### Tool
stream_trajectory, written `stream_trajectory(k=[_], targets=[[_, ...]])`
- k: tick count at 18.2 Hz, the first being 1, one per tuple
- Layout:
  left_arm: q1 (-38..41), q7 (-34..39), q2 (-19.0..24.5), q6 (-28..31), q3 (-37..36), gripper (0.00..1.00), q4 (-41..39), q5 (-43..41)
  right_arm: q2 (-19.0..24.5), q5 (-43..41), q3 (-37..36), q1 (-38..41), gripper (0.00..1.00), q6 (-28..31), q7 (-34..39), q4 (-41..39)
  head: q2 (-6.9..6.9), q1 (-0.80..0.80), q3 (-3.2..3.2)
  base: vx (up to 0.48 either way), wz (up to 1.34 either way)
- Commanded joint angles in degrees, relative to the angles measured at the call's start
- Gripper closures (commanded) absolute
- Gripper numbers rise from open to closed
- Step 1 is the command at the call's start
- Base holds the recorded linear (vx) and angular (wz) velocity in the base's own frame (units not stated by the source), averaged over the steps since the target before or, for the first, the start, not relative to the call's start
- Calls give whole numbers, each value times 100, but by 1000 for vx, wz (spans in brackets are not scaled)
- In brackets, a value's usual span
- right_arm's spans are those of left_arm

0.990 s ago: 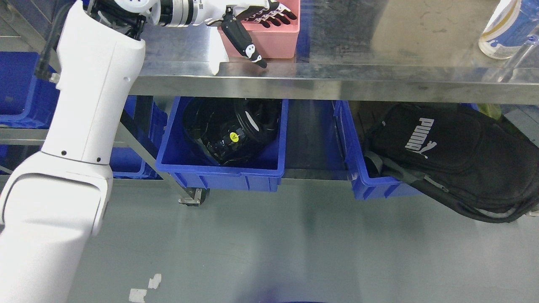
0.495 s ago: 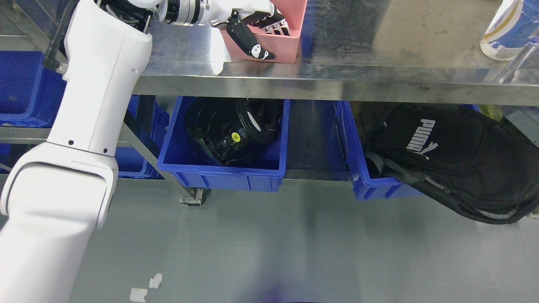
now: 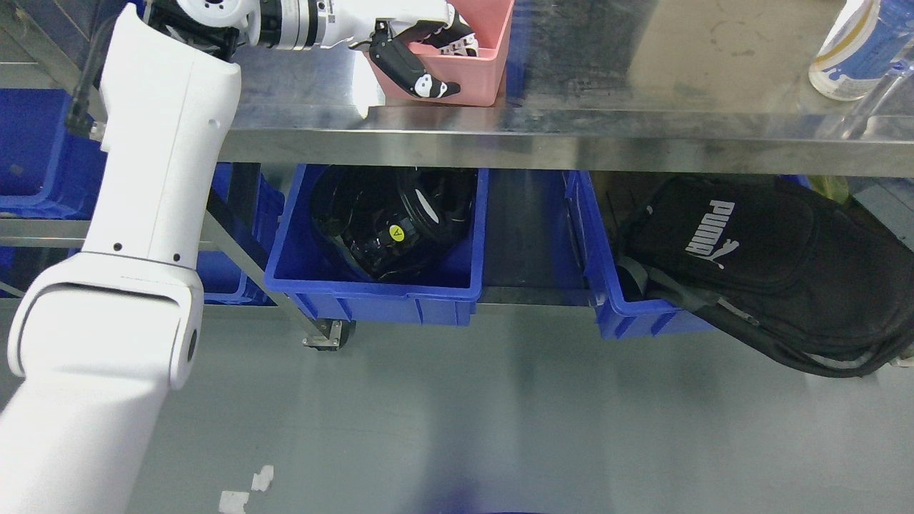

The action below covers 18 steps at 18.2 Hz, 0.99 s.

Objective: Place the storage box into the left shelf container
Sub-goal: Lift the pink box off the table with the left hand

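Note:
A pink storage box (image 3: 471, 71) stands on the steel table top (image 3: 643, 93) near its front edge. My left hand (image 3: 428, 61) grips the box's near wall: the black fingers curl inside over the rim and the thumb presses the outer face. Below the table, on the lower shelf, the left blue container (image 3: 378, 285) holds a black helmet-like object (image 3: 393, 221). My right arm does not show.
A second blue bin (image 3: 614, 300) on the lower shelf to the right holds a black bag (image 3: 771, 264). More blue bins (image 3: 28, 157) sit at far left. A white and blue bottle (image 3: 857, 50) stands at the table's far right. Grey floor lies in front.
My left hand's fingers went from stretched flat over the box to curled inside it, and the thumb closed against the outer wall. The camera shifted slightly.

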Motion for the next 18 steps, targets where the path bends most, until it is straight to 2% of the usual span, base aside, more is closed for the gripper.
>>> stream_trajectory(k=[1,3,8,12,15,18], targets=[[107,-15,-259,-13,1976,100,222,126,-100,-123,0,-27,0,-12,-34,-100,0,0,0,-3,-16],[143,20,-259,-13,2235,100,213,554,-100,-123,0,-27,0,-12,-25,-100,0,0,0,1,24],[336,283,-259,-13,2253,100,91,2407,-100,-123,0,-18,0,-12,-34,-100,0,0,0,1,17],[564,652,-259,-21,2253,100,-331,3788,-100,-123,0,-27,0,-21,-25,-100,0,0,0,-2,-4],[836,942,-259,-109,2244,99,-813,4423,-100,-123,0,-27,0,-12,-34,-100,0,0,0,-1,-9],[1214,1792,-259,-819,2148,99,-1463,4556,-100,-123,0,-18,0,-21,-25,-100,0,0,0,0,0]])
